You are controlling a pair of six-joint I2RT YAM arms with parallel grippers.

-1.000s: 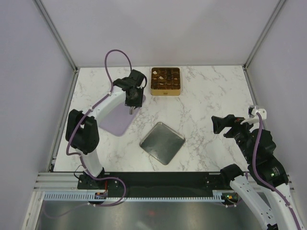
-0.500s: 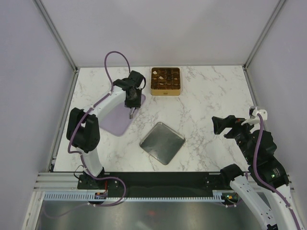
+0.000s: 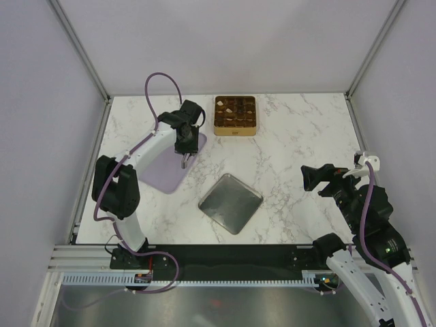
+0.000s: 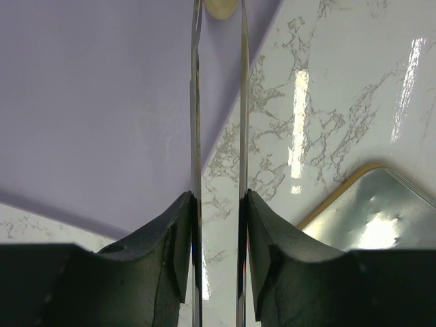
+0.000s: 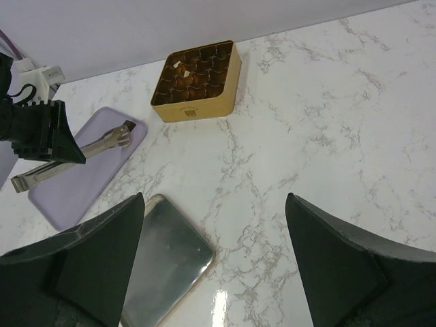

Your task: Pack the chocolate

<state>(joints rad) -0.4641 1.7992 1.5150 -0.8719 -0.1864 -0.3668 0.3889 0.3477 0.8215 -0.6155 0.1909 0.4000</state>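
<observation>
Top external: fixed high behind the arm bases, aimed downward; the whole bench (image 3: 293, 136) is taken in from afar. Left wrist: sighted along the left end effector (image 4: 219, 8), very close over the lilac board (image 4: 88, 102) edge and a metal lid (image 4: 381, 211) corner. Right wrist: carried higher, angled obliquely across the bench, past the right end effector (image 5: 214, 197), toward the gold tin (image 5: 197, 85). Board and lid are shared by all three.

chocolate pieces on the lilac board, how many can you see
2: a pale piece near the lilac board's edge, between the tongs' tips, and a dark one just beyond them; others may be hidden.
</observation>
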